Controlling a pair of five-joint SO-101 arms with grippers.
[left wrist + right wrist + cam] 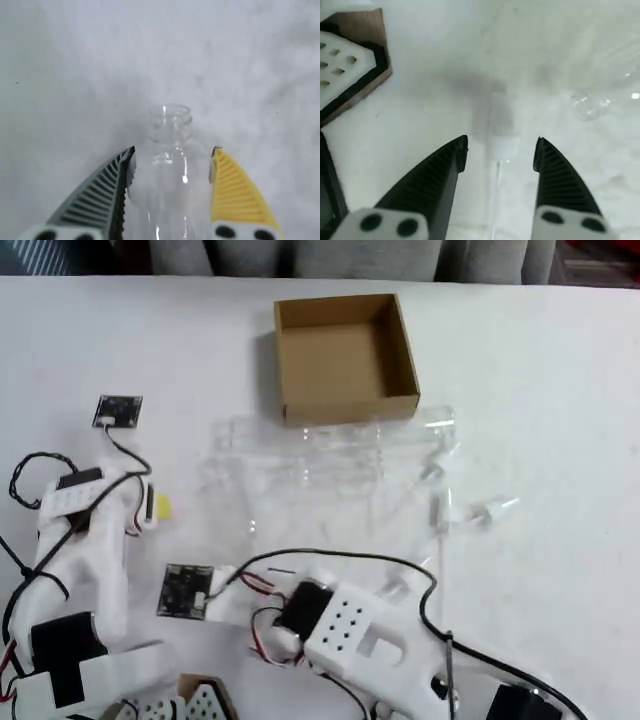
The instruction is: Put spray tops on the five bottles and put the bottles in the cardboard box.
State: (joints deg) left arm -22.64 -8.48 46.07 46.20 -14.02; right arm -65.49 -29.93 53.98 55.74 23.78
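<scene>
In the high view the box stands empty at the far side, with clear bottles lying just in front of it. In the left wrist view the left gripper has its jaws pressed against the sides of an uncapped bottle, whose neck points straight away from them. In the right wrist view the right gripper is spread wide around a spray top lying on the table. The top's long axis runs along the gap and its tube points toward the wrist, so this arm looks best placed to take it.
</scene>
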